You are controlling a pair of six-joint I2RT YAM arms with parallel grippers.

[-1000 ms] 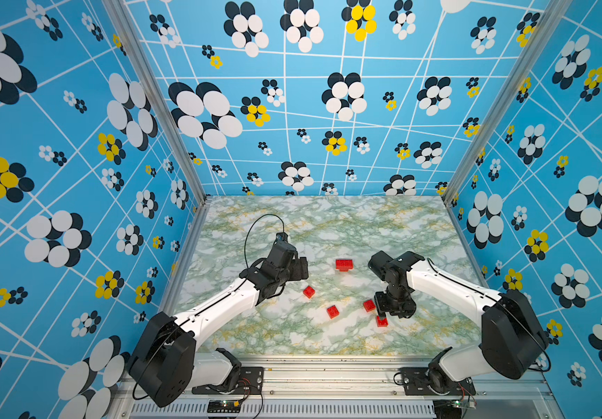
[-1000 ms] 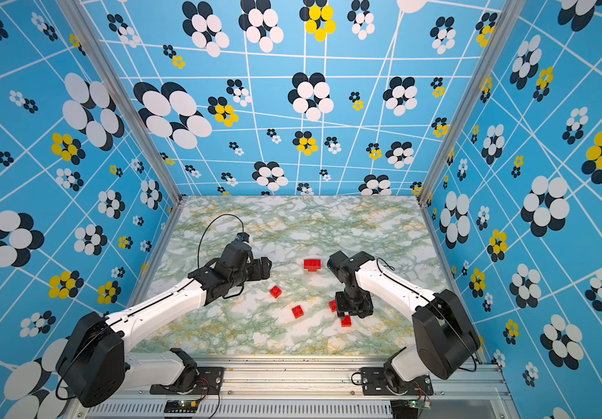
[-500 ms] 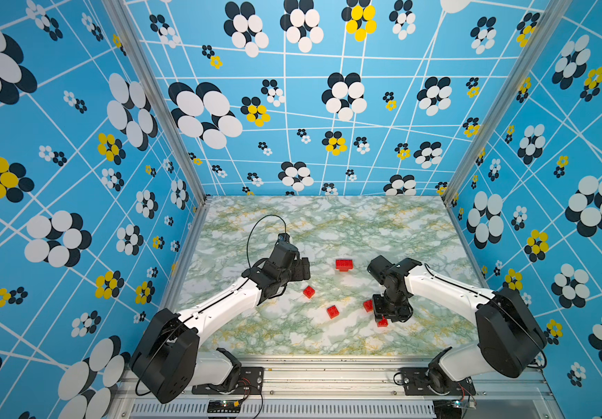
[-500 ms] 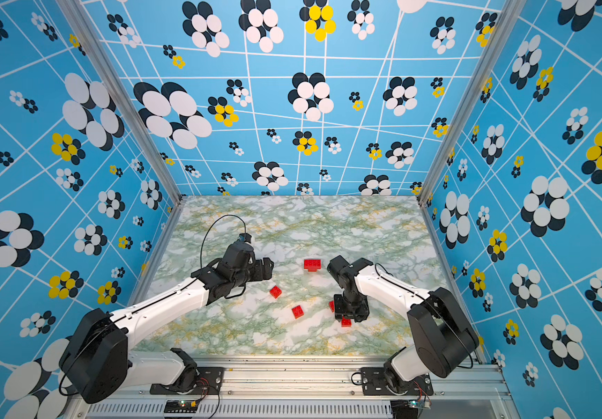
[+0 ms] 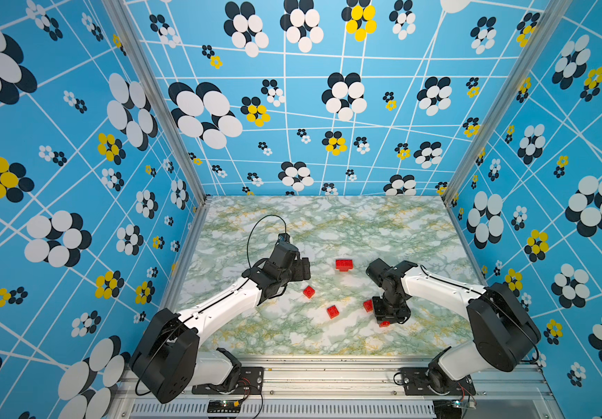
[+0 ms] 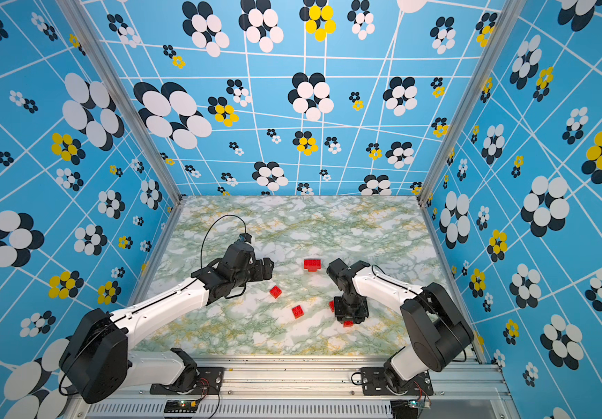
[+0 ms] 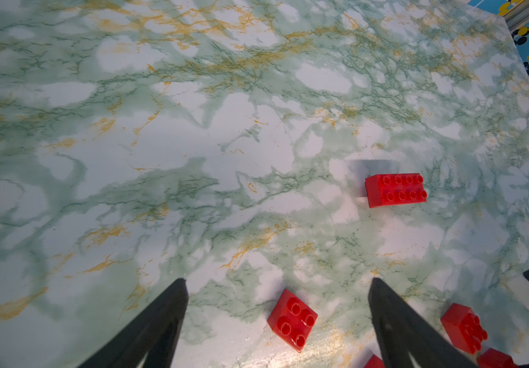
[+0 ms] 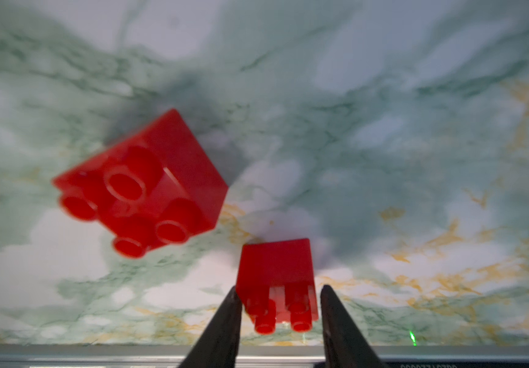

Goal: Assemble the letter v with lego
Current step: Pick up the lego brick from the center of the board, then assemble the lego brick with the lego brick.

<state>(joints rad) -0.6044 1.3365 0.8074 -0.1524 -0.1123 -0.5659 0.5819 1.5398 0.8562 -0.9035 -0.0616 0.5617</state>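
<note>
Right gripper (image 8: 279, 289): clamped on a small brick's (image 8: 277, 280) flat sides, leaving the studs free for joining; well apart from the long brick (image 5: 344, 264), toward the robot.
Left gripper (image 7: 277, 282): spread wide and empty well above the table, behind and left of the nearest loose brick (image 7: 291, 318), held still and likely waiting.
Letter v: begun; the long brick sits on a smaller one, the other lego (image 6: 297, 312) lies singly.
Hidden: in both top views the gripper's own body covers most of the held brick.

No text, label or number can be read; faint characters on a dark strip (image 8: 460, 365) are too blurred.
</note>
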